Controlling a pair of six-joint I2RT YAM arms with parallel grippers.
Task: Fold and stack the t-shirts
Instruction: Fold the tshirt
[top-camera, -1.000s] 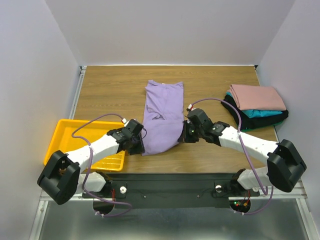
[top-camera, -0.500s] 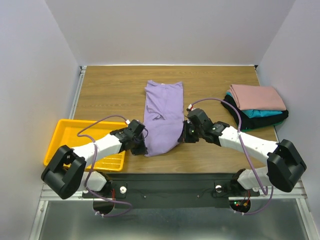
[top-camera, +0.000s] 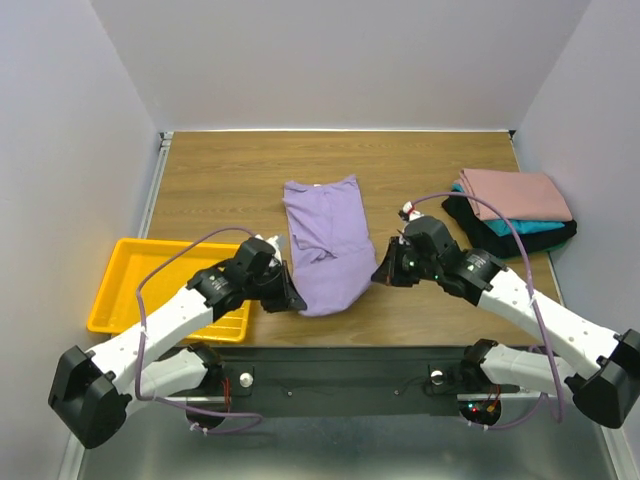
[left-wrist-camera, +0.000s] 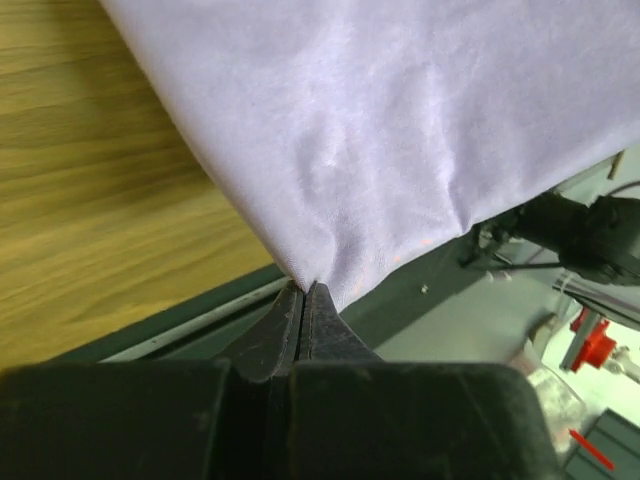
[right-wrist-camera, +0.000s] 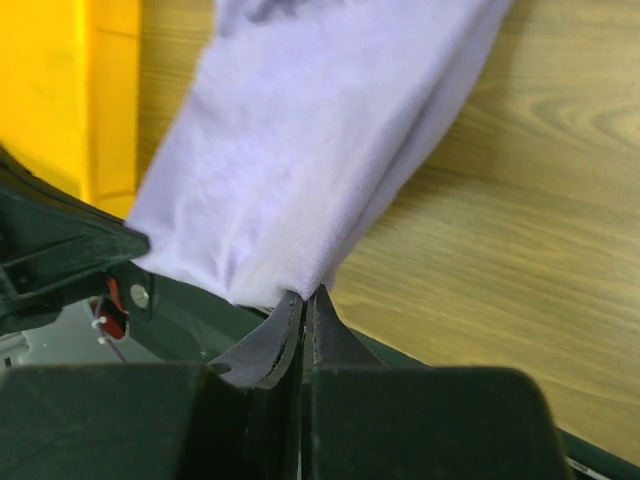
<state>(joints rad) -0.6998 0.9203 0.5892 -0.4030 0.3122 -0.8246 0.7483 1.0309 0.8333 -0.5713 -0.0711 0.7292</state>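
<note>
The lavender t-shirt (top-camera: 325, 240) lies lengthwise on the middle of the wooden table, its near end lifted off the wood. My left gripper (top-camera: 294, 300) is shut on the near left corner of the lavender t-shirt (left-wrist-camera: 400, 130). My right gripper (top-camera: 380, 275) is shut on the near right corner of the lavender t-shirt (right-wrist-camera: 310, 140). Both wrist views show the cloth pinched at the fingertips and hanging taut. A folded stack sits at the right, with a dusty-pink t-shirt (top-camera: 515, 193) on top, a teal one (top-camera: 520, 227) under it and a black one (top-camera: 470, 222) at the bottom.
A yellow plastic tray (top-camera: 125, 275) sits at the table's near left corner, also in the right wrist view as the yellow tray (right-wrist-camera: 105, 90). The table's near edge and the dark base rail (top-camera: 340, 375) lie just below both grippers.
The left gripper closed on the shirt's near left corner. Both grippers rose, lifting the shirt's near end; the far end slid toward me.
</note>
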